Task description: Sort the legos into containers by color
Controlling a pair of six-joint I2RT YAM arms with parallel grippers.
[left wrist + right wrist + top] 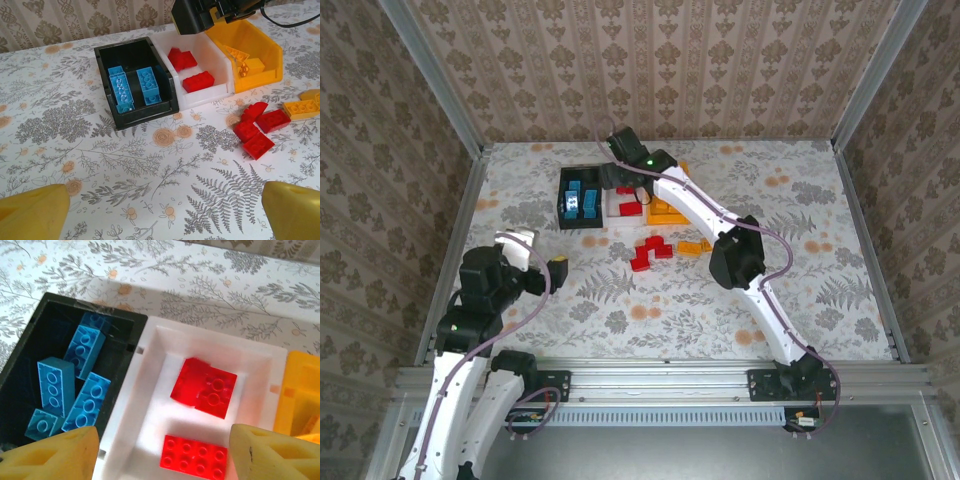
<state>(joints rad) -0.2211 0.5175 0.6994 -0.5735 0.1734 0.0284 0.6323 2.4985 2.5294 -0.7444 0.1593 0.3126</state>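
Note:
Three bins stand in a row: black (563, 195), white (619, 219), orange-yellow (666, 213). Several blue legos (65, 385) lie in the black bin (30, 335). The white bin (210, 335) holds three red legos (206, 387). Orange-yellow ones (245, 62) sit in the orange-yellow bin (260, 42). Loose red legos (257, 131) and orange-yellow legos (300, 107) lie on the table in front of the bins. My right gripper (162, 455) hangs open over the white bin, nothing between its fingers (50, 455). My left gripper (162, 215) is open and empty, high over bare table near the black bin.
The table carries a floral-patterned cloth (650, 310) and is walled by patterned panels (650, 60). The right arm (740, 255) stretches diagonally over the loose bricks toward the bins. Free table lies left of the black bin and along the near side.

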